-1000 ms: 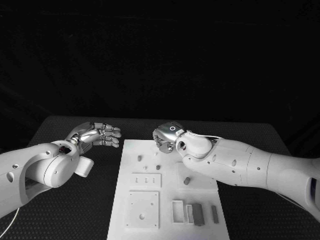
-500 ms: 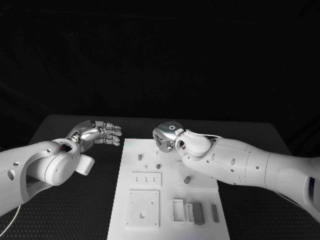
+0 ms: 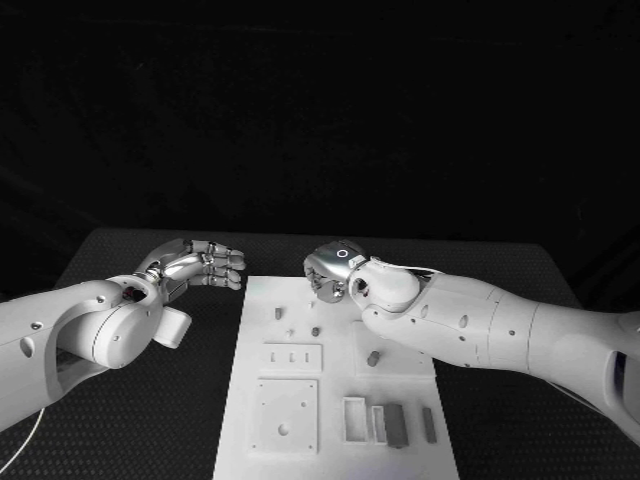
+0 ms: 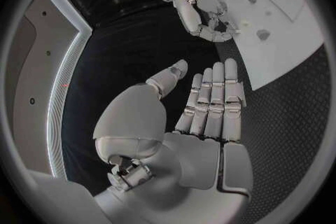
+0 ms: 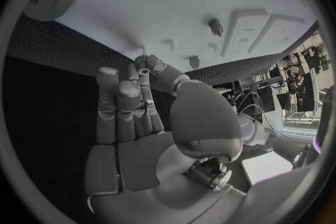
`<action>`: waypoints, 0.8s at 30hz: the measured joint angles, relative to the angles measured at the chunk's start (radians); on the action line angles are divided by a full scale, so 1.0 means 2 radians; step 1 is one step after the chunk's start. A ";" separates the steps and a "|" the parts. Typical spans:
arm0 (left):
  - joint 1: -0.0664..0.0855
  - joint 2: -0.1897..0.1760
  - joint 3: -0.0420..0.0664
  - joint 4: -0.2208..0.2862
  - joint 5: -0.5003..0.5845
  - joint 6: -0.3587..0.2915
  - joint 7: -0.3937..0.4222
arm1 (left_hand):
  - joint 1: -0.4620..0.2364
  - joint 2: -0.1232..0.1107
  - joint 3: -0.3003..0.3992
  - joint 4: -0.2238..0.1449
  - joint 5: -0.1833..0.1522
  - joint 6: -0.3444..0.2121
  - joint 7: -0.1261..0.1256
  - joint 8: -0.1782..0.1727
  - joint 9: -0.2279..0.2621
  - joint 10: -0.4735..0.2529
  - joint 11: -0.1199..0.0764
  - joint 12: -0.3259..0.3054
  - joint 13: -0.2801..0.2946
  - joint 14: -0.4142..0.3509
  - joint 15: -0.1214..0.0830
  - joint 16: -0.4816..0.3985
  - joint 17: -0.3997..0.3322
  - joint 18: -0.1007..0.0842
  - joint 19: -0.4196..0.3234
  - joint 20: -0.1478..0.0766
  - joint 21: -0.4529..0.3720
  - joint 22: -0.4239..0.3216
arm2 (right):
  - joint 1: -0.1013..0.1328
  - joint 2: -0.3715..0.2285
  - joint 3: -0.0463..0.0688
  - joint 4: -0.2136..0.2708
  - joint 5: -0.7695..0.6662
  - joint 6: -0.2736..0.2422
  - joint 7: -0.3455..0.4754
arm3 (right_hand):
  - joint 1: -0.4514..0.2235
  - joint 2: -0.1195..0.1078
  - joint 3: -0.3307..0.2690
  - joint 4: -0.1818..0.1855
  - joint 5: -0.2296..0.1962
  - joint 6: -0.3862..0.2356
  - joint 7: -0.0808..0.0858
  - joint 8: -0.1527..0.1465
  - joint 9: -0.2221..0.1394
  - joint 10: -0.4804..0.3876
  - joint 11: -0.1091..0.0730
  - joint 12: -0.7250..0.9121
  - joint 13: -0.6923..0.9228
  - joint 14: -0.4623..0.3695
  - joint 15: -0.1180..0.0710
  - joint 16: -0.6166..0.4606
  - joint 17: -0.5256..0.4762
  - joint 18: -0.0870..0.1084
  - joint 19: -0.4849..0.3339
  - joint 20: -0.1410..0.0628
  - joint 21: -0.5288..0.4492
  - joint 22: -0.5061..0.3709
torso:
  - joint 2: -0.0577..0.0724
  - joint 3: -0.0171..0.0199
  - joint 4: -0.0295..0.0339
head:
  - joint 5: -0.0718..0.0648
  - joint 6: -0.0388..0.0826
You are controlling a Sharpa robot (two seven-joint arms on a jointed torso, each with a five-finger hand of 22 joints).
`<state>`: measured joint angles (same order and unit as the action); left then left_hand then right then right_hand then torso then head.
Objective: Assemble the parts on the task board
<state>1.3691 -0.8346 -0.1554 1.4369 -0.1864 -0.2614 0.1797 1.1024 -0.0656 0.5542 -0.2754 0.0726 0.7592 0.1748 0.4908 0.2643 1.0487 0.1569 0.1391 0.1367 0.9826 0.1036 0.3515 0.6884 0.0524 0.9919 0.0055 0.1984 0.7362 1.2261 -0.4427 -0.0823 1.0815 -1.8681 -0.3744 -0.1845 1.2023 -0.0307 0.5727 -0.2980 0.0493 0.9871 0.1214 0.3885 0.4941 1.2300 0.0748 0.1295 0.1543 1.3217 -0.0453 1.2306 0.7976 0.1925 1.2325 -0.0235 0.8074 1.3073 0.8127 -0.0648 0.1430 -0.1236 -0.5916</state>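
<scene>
The white task board (image 3: pixel 342 385) lies in the middle of the black table. Small grey pegs (image 3: pixel 316 331) stand in its far half, and grey blocks (image 3: pixel 398 426) sit beside a slot at its near right. My left hand (image 3: pixel 198 262) hovers off the board's far left corner, palm (image 4: pixel 203 145) bare, fingers straight and together. My right hand (image 3: pixel 332 272) hangs over the board's far edge with its fingers a little bent and a small gear-like part pinched between thumb and fingers. The right wrist view looks down on the board (image 5: pixel 175 0) and a peg (image 5: pixel 215 26).
Two flat white plates (image 3: pixel 291 358) with small holes lie on the board's left half. Black textured table (image 3: pixel 147 420) surrounds the board on both sides. The right hand (image 4: pixel 203 14) and the board's corner (image 4: pixel 280 8) also appear in the left wrist view.
My left hand has drifted slightly away from me, along the board's far left corner. My right hand has barely moved. Nothing was picked up or set down.
</scene>
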 measured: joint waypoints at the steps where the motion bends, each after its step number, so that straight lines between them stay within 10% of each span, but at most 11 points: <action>1: 0.000 0.000 0.000 0.000 0.000 0.000 0.000 | 0.000 0.000 0.000 0.000 0.000 0.000 0.000 0.000 0.000 0.000 0.000 0.000 0.000 0.000 0.000 0.000 0.000 0.000 0.000 0.000 0.000 0.000 | 0.000 0.001 0.000 -0.001 0.001 0.000 0.000 | 0.000 0.000 0.000 0.000 0.000 0.000 0.000 0.000 0.000 0.000 0.000 0.000 0.000 0.000 0.000 0.000 0.000 0.000 -0.001 -0.001 0.000 0.000 | 0.000 0.0000 0.0000 | 0.000 -0.001; 24: 0.000 -0.001 0.000 0.001 0.000 0.000 0.000 | 0.000 0.000 0.000 0.000 0.000 0.000 0.000 0.000 0.000 0.002 0.002 -0.002 0.000 0.000 0.000 -0.002 0.001 0.003 0.000 0.000 0.000 0.000 | 0.000 0.005 0.000 -0.005 0.005 0.006 0.004 | 0.000 0.000 -0.001 -0.001 0.000 -0.001 0.001 -0.004 0.001 0.000 0.000 -0.002 0.001 0.000 0.000 0.000 -0.002 0.000 -0.002 0.000 0.000 0.000 | -0.001 0.0000 0.0003 | 0.000 -0.004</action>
<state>1.3692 -0.8359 -0.1552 1.4383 -0.1864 -0.2615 0.1795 1.1024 -0.0656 0.5542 -0.2754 0.0726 0.7592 0.1748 0.4908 0.2650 1.0518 0.1600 0.1350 0.1367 0.9835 0.1045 0.3476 0.6905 0.0581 0.9919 0.0055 0.1984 0.7363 1.2262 -0.4319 -0.0826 1.0723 -1.8572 -0.3620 -0.1760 1.2021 -0.0308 0.5714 -0.2993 0.0492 0.9843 0.1236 0.3802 0.4959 1.2300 0.0748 0.1257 0.1558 1.3216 -0.0455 1.2306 0.7944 0.1924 1.2292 -0.0231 0.8073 1.3073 0.8116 -0.0648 0.1437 -0.1230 -0.6001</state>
